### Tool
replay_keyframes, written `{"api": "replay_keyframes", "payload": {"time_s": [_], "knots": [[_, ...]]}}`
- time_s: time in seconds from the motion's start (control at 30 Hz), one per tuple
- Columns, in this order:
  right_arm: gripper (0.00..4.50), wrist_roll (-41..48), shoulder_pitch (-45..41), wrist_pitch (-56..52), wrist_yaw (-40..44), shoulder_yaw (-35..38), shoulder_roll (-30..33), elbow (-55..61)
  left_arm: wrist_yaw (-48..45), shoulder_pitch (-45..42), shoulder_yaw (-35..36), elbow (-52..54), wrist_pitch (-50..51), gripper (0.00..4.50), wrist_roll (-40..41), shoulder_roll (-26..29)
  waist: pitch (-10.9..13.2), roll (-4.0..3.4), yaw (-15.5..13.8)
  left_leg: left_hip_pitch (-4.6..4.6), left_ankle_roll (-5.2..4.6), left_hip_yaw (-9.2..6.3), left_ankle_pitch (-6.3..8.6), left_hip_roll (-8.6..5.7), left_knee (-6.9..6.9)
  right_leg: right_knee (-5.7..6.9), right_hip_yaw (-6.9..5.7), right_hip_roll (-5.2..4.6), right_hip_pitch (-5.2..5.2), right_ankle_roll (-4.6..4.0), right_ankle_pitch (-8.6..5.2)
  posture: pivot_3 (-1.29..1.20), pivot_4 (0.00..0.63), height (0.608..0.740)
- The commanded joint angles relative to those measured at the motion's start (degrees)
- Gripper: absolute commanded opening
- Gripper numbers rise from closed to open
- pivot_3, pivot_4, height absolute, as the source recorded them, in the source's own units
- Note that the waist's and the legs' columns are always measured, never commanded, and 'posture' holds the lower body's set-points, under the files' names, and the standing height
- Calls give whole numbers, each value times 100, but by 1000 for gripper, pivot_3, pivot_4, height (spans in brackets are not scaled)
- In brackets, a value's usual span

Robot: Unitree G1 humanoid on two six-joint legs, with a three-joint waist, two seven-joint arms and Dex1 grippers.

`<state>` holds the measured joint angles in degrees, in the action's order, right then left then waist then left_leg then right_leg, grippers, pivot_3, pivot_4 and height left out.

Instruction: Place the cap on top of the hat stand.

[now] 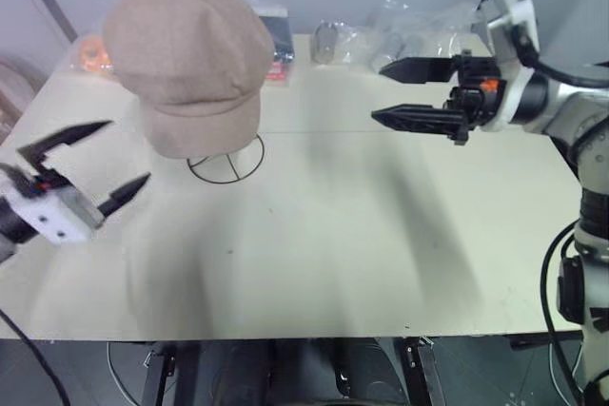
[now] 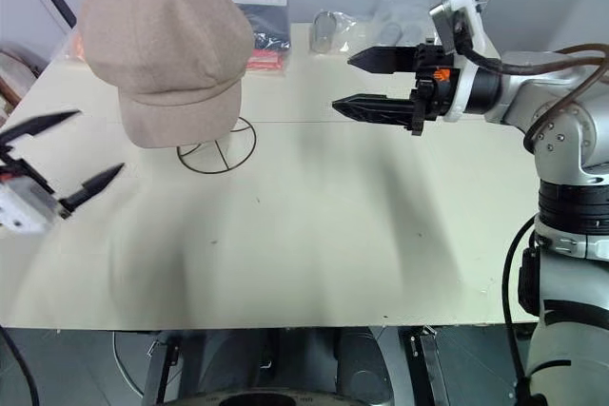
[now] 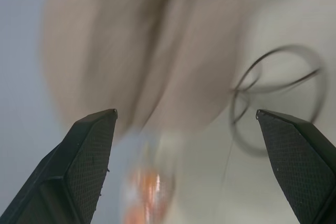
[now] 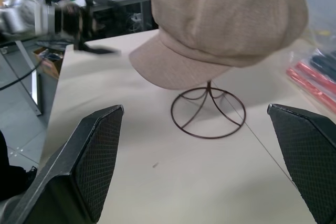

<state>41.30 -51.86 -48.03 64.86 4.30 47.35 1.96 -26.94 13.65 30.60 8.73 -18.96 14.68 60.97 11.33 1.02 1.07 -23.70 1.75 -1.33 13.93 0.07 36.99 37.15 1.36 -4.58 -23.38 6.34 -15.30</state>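
Fingers of both grippers stand spread wide and grip nothing: the left gripper (image 1: 95,161) hovers over the worktop's left part, clear of the cap (image 1: 188,59), while the right gripper (image 1: 411,92) hovers level over the far right part of the worktop (image 1: 333,254), pointing toward the cap and well apart from it. The cap sits on the hat stand (image 4: 208,107) near the far left corner, its puffy beige crown covering the cage top, brim drooping toward the near edge, slightly tilted. Only the stand's slim stem and round looped base show beneath. Placement appears complete; the step in hand is release and withdrawal. The next move likely calls for pulling both arms clear without brushing the cap or the light wire base.
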Motion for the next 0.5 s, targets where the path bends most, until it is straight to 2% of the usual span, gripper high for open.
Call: {"api": "replay_keyframes", "payload": {"time_s": [0.03,0.13,0.23,0.27,0.37,0.5], "knots": [[4500,-102,-219,182,182,49,93,-202,-113,377,1005,780,2211,4443,1354,-207,0,-1,10,1,0,0,0,0,0,0,0,1,0,0,0,0,150,740],[4500,-164,-383,216,363,-5,104,-475,-748,826,1874,1267,3719,4443,2895,-355,1,0,31,1,0,-1,0,3,-4,-2,1,5,-2,-1,-1,0,150,740],[4500,-206,-560,237,609,-70,82,-798,-1206,833,2980,1030,5330,4443,4965,-236,1,1,26,1,0,-1,0,4,-3,-2,0,9,-3,-10,-5,0,150,740],[4500,-200,-623,215,654,-71,56,-901,-1394,790,3290,892,5675,4443,5411,-180,1,1,23,1,0,-3,0,6,-1,-2,0,10,-4,-19,-10,0,150,740],[4500,-225,-786,175,698,-58,-37,-1201,-1784,749,3894,686,6378,4443,5894,58,1,1,13,2,0,-3,0,2,0,-3,0,9,-2,-21,-11,0,150,740],[4500,-314,-863,218,736,-92,-127,-1389,-2194,826,4095,654,6639,4443,5539,153,1,1,12,3,1,1,0,-13,-2,-6,1,6,0,-23,-13,0,150,740]]}}
